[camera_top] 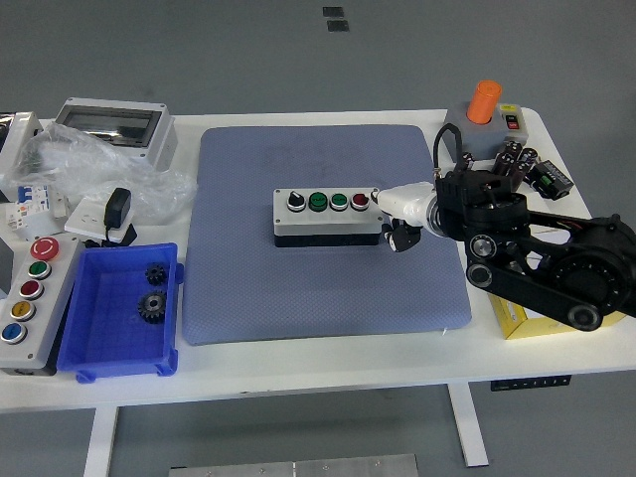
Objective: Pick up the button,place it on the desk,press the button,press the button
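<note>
Four-button control box [327, 216] resting flat near the middle of the blue mat [328, 288], long axis running nine o'clock to three o'clock. Along its top, from nine o'clock end to three: black selector knob [295, 202], two green buttons [318, 202], red button [360, 201]. Picking and placing judged already done, since the box sits square on the mat; pressing the step in hand.

Right hand [402, 211] reaching in from three o'clock, white forefinger [395, 198] stretched out toward nine o'clock, tip at the box's three o'clock end, touching or nearly so, just beside the red button. Remaining fingers curled under, dark thumb tucked below at roughly five o'clock of the forefinger; nothing held. Exact contact between tip and box edge hard to tell from the head view.

Red button lying toward nine o'clock of the fingertip, a shade onward along the box's long axis. Next press likely to call for a small advance toward nine o'clock, then a downward push. Risk: sliding the box sideways rather than depressing the cap.

Left arm absent from view; right hand clearly nearer.
</note>
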You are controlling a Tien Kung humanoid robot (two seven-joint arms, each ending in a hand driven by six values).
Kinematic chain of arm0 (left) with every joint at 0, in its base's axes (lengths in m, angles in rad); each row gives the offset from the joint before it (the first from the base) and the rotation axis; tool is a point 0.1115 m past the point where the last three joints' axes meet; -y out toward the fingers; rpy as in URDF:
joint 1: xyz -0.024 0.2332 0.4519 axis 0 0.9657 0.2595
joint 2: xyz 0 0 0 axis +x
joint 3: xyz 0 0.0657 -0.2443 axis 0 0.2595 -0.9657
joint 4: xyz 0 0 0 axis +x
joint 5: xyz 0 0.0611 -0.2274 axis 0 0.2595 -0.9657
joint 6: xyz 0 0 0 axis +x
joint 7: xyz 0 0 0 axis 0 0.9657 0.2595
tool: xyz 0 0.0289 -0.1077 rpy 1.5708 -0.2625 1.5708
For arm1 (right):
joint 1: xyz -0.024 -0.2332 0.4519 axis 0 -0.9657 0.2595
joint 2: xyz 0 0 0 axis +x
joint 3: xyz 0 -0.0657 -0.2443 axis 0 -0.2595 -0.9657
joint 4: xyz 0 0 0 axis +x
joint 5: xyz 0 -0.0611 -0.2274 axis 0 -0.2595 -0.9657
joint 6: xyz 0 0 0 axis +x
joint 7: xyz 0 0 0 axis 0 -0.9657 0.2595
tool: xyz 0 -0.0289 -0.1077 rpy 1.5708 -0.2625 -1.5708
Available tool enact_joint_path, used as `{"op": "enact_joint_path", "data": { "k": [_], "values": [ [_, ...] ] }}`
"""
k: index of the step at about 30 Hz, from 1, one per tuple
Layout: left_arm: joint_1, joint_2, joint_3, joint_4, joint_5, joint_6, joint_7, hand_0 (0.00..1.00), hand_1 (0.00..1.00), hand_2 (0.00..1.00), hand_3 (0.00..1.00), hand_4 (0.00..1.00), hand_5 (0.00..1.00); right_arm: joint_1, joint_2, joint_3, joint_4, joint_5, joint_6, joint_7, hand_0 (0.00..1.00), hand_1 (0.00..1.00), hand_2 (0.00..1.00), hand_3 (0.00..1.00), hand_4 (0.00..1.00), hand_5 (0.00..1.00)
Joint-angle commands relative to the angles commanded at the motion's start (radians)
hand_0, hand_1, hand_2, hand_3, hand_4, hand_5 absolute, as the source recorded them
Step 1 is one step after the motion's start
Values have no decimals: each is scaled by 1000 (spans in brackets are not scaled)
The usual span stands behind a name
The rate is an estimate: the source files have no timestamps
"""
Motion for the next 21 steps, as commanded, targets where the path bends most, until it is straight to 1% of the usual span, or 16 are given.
{"op": "enact_joint_path", "data": {
  "k": [13, 21],
  "values": [
    [1, 0, -1, 0, 0, 0, 1, 625, 617, 567, 605, 626, 352, 5, 5, -13, 4, -22, -18, 0, 453, 429, 328, 998, 145, 2],
    [-1, 1, -1, 0, 1, 1, -1, 626, 617, 567, 605, 625, 354, 6, 16, -48, -5, -1, -19, 0, 440, 424, 326, 998, 154, 2]
  ]
}}
